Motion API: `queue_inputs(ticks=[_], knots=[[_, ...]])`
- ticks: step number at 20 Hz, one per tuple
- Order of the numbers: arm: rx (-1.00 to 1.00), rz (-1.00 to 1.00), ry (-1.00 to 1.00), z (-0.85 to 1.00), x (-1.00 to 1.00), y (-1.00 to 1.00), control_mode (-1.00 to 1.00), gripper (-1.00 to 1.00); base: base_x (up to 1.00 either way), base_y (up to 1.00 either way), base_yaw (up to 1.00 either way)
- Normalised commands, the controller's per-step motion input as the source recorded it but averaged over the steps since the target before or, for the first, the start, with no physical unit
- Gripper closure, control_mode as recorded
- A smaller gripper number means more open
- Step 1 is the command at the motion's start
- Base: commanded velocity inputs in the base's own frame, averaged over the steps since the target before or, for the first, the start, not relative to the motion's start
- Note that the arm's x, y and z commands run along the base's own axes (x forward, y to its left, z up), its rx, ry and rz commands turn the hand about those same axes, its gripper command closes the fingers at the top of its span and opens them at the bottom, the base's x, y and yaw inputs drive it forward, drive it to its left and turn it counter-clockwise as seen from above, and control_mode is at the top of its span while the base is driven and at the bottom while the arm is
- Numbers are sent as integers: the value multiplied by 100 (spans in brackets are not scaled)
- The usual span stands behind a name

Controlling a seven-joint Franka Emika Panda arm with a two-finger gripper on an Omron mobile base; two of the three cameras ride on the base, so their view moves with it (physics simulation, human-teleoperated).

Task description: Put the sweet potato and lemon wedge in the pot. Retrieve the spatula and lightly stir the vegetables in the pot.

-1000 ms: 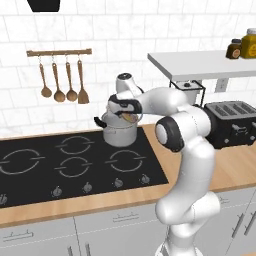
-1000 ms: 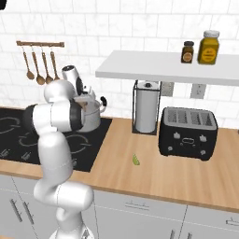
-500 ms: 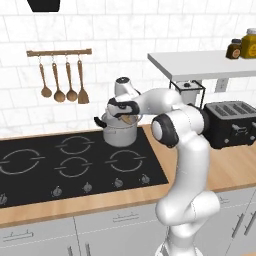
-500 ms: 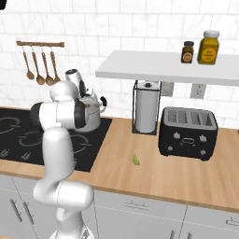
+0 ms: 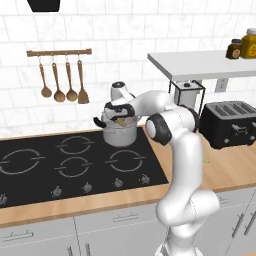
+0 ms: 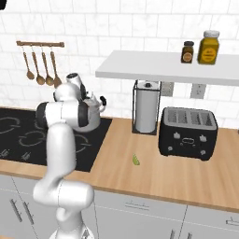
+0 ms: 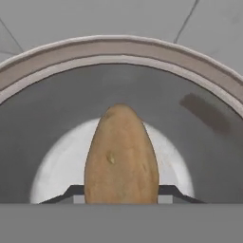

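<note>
The jaws are pinching the sweet potato (image 7: 121, 156), one finger tip on each side of its upper end, so the tuber points away from the hand and straight down into the pot (image 7: 57, 61). In the hand view the potato hangs centred over the pale round floor of the pot, inside the rim; that centring looks deliberate, so that a release drops it cleanly without catching the wall.

From the left base view the gripper (image 5: 120, 118) sits right at the pot's mouth, the arm reaching over the black cooktop (image 5: 45, 172) to the rear right burner where the pot (image 5: 119, 135) stands. The potato is probably not yet let go.

The lemon wedge (image 6: 136, 160) lies on the wooden counter (image 6: 154, 177), well apart from the pot, near the toaster (image 6: 187, 133). The spatula (image 5: 82, 81) hangs on the wall rail with the spoons, untouched.
</note>
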Motion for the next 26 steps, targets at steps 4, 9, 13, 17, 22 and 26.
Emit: queue_inputs(ticks=[4, 9, 13, 17, 22, 26], knots=[[0, 0, -1, 3, 11, 8, -100, -100, 0, 0, 0], [0, 0, -5, 63, -28, -16, -100, -100, 0, 0, 0], [3, 0, -7, 98, -56, -32, -100, -100, 0, 0, 0], [9, 0, -3, 80, -97, -77, -100, -100, 0, 0, 0], [6, 0, 0, 3, -100, -100, -100, -100, 0, 0, 0], [6, 0, 0, -3, -100, -100, -100, -100, 0, 0, 0]])
